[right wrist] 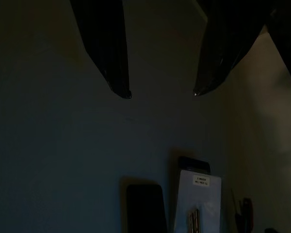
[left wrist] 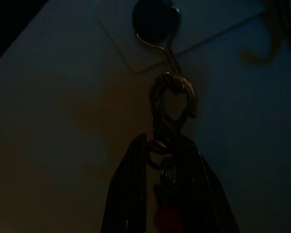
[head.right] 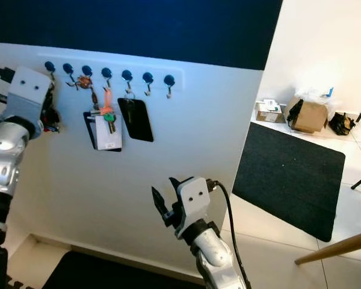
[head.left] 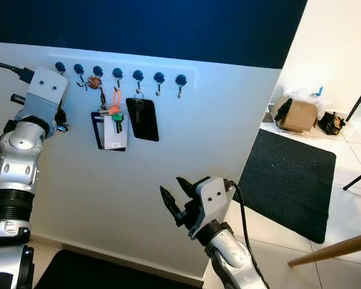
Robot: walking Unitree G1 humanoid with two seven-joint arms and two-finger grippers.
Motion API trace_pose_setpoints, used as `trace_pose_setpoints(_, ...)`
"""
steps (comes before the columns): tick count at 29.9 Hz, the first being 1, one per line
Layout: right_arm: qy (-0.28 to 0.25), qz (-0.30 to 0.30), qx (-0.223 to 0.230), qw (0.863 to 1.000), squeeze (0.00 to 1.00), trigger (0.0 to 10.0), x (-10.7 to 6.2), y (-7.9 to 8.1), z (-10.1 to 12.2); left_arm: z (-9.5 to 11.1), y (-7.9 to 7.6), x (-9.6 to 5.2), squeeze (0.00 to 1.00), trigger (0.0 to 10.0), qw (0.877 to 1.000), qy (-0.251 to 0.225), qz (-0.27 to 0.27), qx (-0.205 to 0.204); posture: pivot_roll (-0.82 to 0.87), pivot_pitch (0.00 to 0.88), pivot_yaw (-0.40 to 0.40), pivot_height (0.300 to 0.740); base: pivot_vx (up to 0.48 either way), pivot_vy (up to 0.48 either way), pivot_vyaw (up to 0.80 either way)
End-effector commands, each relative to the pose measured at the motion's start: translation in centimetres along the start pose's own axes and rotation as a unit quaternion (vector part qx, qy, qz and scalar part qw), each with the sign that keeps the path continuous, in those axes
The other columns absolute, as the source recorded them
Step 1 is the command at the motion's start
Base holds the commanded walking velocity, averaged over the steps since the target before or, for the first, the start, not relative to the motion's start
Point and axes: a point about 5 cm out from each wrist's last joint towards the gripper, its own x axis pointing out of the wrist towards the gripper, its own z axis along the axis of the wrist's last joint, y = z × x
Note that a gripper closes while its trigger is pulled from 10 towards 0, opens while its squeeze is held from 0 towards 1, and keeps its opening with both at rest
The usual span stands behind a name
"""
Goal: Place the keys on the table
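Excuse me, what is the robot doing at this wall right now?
The robot stands before a white wall with a row of hooks. Its left pincer is raised to the leftmost hook and is shut on the keys hanging there; they are not yet lifted off. The right pincer hangs open, low, away from the hooks.

- Seven blue-knobbed hooks in one row on the white rack.
- Two robot hands: the left hand and the right hand.
- One black card hanging.
- One white tag hanging.
- One green key and one orange strap.
- Two dark floor mats.
- One cardboard box.
- One keyring clasp on the leftmost hook.
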Motion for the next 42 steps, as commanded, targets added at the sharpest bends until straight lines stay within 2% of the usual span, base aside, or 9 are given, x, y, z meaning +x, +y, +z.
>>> trace_pose_setpoints(1, 0.011, -0.007, 0.013, 1.000, 0.00, 10.0, -0.4, 0.0, -0.6, 0.7, 2.0, -0.7, 0.00, 10.0, 1.000, -0.011, 0.025, 0.010, 0.18, 0.150, 0.028, 0.740, 0.000, 0.000, 0.00)
trace_pose_setpoints(8, 0.013, -0.007, 0.013, 1.000, 0.00, 10.0, -0.4, 0.0, -0.7, 2.7, 3.1, -1.3, 0.00, 10.0, 0.998, -0.048, 0.045, -0.002, 0.19, 0.153, 0.021, 0.740, 0.000, 0.000, 0.00)
trace_pose_setpoints(12, 0.014, -0.001, 0.015, 1.000, 0.00, 10.0, -0.2, 0.2, -0.8, 3.7, 3.3, -1.0, 0.00, 10.0, 0.998, -0.050, 0.039, 0.025, 0.19, 0.153, 0.016, 0.740, 0.000, 0.000, 0.00)
trace_pose_setpoints(16, 0.012, 0.000, 0.016, 1.000, 0.00, 10.0, -0.1, 0.3, -0.7, 1.4, 1.4, -1.0, 0.00, 10.0, 0.997, 0.015, -0.032, 0.069, 0.19, 0.155, 0.017, 0.740, 0.000, 0.000, 0.00)
trace_pose_setpoints(22, 0.012, -0.004, 0.015, 1.000, 0.00, 10.0, -0.2, 0.2, -0.7, 0.9, -0.3, -0.7, 0.00, 10.0, 0.993, 0.035, -0.075, 0.080, 0.19, 0.157, 0.022, 0.740, 0.000, 0.000, 0.00)
trace_pose_setpoints(26, 0.013, -0.005, 0.014, 1.000, 0.00, 10.0, -0.2, 0.1, -0.7, 1.0, -0.4, -0.4, 0.00, 10.0, 0.992, 0.037, -0.077, 0.091, 0.18, 0.157, 0.024, 0.740, 0.000, 0.000, 0.00)
trace_pose_setpoints(30, 0.013, -0.007, 0.014, 1.000, 0.00, 10.0, -0.2, 0.1, -0.7, 1.6, 0.0, 0.1, 0.00, 10.0, 0.993, 0.033, -0.068, 0.092, 0.18, 0.157, 0.029, 0.740, 0.000, 0.000, 0.00)
trace_pose_setpoints(35, 0.013, -0.008, 0.016, 1.000, 0.00, 10.0, -0.3, 0.3, -0.8, 2.8, 1.8, 0.9, 0.00, 10.0, 0.995, 0.026, -0.015, 0.091, 0.18, 0.160, 0.033, 0.740, 0.000, 0.000, 0.00)
trace_pose_setpoints(42, 0.014, -0.009, 0.016, 1.000, 0.00, 10.0, -0.5, 0.2, -0.8, 3.7, 3.2, 0.7, 0.00, 10.0, 0.996, 0.016, 0.009, 0.092, 0.18, 0.162, 0.033, 0.740, 0.000, 0.000, 0.00)
